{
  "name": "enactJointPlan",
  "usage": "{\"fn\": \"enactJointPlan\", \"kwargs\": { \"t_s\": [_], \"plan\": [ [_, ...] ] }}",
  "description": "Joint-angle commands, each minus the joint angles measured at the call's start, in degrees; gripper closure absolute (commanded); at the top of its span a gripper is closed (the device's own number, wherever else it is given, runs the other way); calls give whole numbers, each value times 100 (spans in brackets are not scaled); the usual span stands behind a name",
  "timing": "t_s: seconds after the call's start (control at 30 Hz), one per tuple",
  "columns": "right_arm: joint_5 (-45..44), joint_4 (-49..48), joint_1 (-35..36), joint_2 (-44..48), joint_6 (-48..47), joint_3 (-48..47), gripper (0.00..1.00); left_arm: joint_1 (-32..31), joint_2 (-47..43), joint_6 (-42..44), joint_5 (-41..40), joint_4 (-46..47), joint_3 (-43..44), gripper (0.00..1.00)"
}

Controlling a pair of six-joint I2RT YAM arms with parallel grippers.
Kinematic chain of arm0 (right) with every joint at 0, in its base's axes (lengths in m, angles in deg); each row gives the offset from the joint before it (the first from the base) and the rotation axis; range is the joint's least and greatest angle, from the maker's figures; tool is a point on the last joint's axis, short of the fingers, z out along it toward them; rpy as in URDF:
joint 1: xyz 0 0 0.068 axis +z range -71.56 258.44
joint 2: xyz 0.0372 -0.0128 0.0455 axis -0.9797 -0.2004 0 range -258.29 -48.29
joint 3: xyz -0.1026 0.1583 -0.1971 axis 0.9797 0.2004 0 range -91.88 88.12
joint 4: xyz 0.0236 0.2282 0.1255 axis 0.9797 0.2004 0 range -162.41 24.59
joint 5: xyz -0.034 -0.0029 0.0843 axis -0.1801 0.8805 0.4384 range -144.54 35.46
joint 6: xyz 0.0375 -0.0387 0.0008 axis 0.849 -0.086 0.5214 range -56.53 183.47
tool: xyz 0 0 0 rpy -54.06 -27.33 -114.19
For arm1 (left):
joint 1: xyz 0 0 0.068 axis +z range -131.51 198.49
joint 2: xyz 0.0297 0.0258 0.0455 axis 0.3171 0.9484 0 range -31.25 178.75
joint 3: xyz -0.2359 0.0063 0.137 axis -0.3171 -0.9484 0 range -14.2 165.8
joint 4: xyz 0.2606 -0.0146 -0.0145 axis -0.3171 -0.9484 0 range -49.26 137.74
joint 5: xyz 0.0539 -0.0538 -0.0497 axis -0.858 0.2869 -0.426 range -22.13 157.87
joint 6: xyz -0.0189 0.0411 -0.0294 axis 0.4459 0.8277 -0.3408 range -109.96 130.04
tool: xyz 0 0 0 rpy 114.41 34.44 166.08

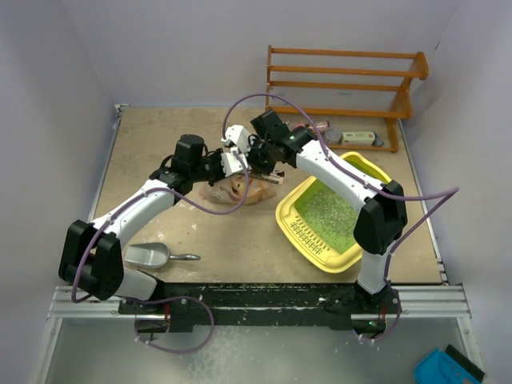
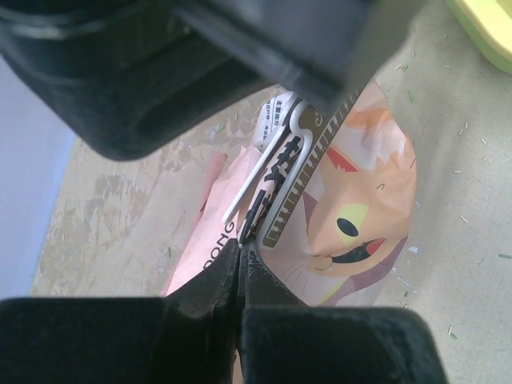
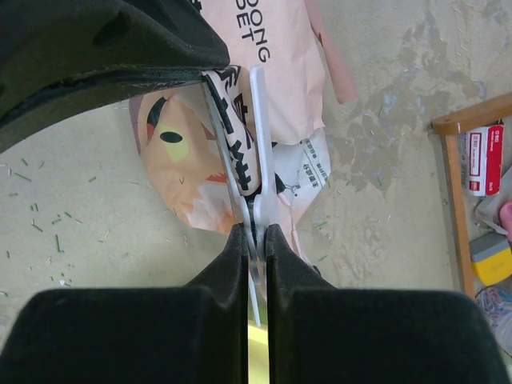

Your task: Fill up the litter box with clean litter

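Both arms meet over the tan bag (image 1: 232,190) mid-table. The left jaws are clenched on the bag's folded top edge and the right jaws are clenched on the same edge from the other side. A white strip (image 3: 258,120) runs along the fold between them. The bag hangs from the two grips, cat print (image 2: 352,228) facing up.

The litter box (image 1: 320,258) sits on the table to the right of both jaws and nearer the arm bases, not under the bag. The clean litter (image 1: 328,212) is a green layer over the box floor.

Risks, judged from here:
- both pairs of jaws pinch a thin paper edge, so pulling apart or uneven lifting could tear it or let it slip from one side
- if the bag opens or tips here, the litter lands on the table, since the box is off to the right
- the two wrists are almost touching, so a swing toward the box could knock them together or snag the purple cable (image 1: 240,108)

Counts:
- 2 arms
- 1 bag
- 1 litter box
- 1 metal scoop (image 1: 148,256), lying left of the left jaws and nearer the arm bases, untouched
- 1 wooden rack (image 1: 344,84) beyond the jaws at the back
- litter grains too many to count, with a few strays on the table near the bag
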Motion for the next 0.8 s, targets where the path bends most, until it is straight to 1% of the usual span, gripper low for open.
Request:
{"fn": "enactJointPlan", "kwargs": {
  "t_s": [0.0,0.1,0.2,0.33,0.43,0.5,0.6,0.77],
  "plan": [
    [-324,-402,-26,118,110,-103,100,-56,-32,-431,407,296,333,100],
    [-275,-854,-28,326,157,321,100,-56,-48,-461,438,311,349,100],
    [-242,-1078,-32,389,160,576,100,-56,-74,-521,538,318,374,100],
    [-558,-1617,-26,612,152,1110,100,-47,-135,-657,679,377,389,100],
    [-636,-2099,-32,871,264,1556,100,-47,-131,-692,751,383,392,100],
    [-735,-2418,-25,972,151,1782,100,-47,-130,-715,817,389,398,100],
    [-879,-2696,-35,986,-44,1904,100,-47,-120,-732,875,380,406,100],
    [-826,-2953,-37,902,-351,1895,100,-47,-103,-706,899,337,396,100]
  ]
}}
